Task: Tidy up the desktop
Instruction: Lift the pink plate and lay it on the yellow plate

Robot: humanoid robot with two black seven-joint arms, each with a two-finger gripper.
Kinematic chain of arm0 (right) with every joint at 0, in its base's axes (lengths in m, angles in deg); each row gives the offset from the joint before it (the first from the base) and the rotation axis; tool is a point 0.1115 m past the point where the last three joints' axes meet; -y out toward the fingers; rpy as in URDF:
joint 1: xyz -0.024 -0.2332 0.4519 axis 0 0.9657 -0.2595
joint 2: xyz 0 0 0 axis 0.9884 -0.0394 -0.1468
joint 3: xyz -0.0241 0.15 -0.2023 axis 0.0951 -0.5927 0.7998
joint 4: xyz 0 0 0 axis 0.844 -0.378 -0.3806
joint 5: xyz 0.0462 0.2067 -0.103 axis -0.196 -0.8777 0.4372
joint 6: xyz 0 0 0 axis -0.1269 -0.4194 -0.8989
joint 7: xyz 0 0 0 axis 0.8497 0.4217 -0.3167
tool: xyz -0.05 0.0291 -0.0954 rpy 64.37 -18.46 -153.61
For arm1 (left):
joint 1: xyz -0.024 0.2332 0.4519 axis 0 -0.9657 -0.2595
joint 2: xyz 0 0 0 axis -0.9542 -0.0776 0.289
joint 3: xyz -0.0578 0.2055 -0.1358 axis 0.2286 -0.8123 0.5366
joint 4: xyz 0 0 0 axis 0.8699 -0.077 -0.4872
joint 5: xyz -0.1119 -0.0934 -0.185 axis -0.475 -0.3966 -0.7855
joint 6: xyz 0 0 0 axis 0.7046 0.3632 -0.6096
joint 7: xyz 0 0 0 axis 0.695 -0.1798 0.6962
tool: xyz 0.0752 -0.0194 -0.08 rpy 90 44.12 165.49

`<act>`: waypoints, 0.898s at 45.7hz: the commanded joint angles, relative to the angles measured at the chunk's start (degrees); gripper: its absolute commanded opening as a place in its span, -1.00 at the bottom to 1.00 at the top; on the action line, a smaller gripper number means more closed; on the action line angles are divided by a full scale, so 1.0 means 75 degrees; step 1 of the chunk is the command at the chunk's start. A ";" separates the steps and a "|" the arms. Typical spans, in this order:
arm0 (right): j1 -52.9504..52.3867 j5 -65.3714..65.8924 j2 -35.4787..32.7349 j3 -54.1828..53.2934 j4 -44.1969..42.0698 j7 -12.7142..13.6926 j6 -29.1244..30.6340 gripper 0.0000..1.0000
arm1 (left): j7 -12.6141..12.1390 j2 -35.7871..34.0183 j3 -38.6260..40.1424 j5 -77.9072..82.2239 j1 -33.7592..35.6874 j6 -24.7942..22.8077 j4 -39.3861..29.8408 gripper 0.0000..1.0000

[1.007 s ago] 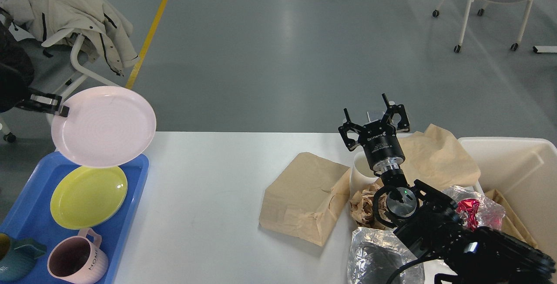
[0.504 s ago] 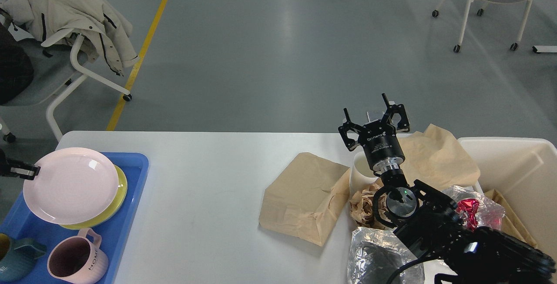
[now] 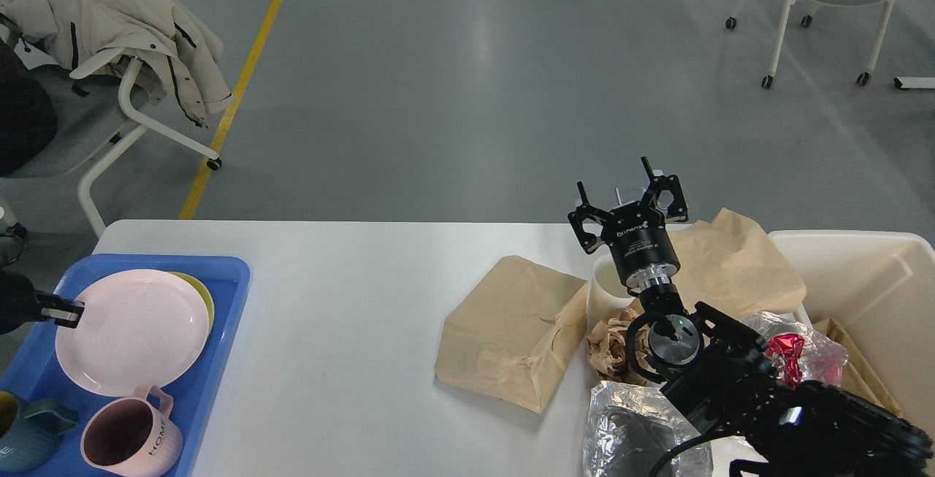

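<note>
The white desktop (image 3: 350,302) spans the view. At its left, a blue tray (image 3: 223,338) holds a pink plate (image 3: 135,331) lying on a yellow plate (image 3: 201,293). My left gripper (image 3: 67,310) comes in from the left edge and is shut on the pink plate's left rim. My right gripper (image 3: 630,196) is open and empty, with its fingers spread, raised over the table's far edge behind a white paper cup (image 3: 605,288). A flat brown paper bag (image 3: 511,331) lies left of the cup.
A pink mug (image 3: 128,439) and a teal mug (image 3: 29,433) stand at the tray's front. Crumpled brown paper (image 3: 610,342), a foil bag (image 3: 628,426), more brown paper (image 3: 730,265) and a red wrapper (image 3: 785,351) lie by the cream bin (image 3: 862,272) at right. Chairs stand on the floor beyond.
My left gripper has brought the pink plate down from the air above the tray onto the yellow plate. The right arm has not moved.
</note>
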 commanded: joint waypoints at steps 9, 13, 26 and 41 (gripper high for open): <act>0.0000 0.0001 0.0000 0.0000 0.0002 0.0000 0.0002 1.00 | -0.0035 0.0004 0.0086 -0.0164 -0.0018 0.0008 0.0006 -0.49; 0.0000 0.0001 0.0000 0.0000 0.0002 0.0000 0.0002 1.00 | -0.0082 -0.0008 0.0086 -0.0235 -0.0018 0.0020 0.0018 -0.21; 0.0000 0.0001 0.0000 0.0000 0.0002 0.0000 0.0002 1.00 | -0.0082 -0.0031 0.0086 -0.0505 0.0005 0.0020 0.0041 0.48; 0.0000 0.0001 0.0000 0.0000 0.0002 0.0000 0.0002 1.00 | -0.0035 -0.0019 0.0121 -0.0575 0.0017 0.0020 0.0088 0.90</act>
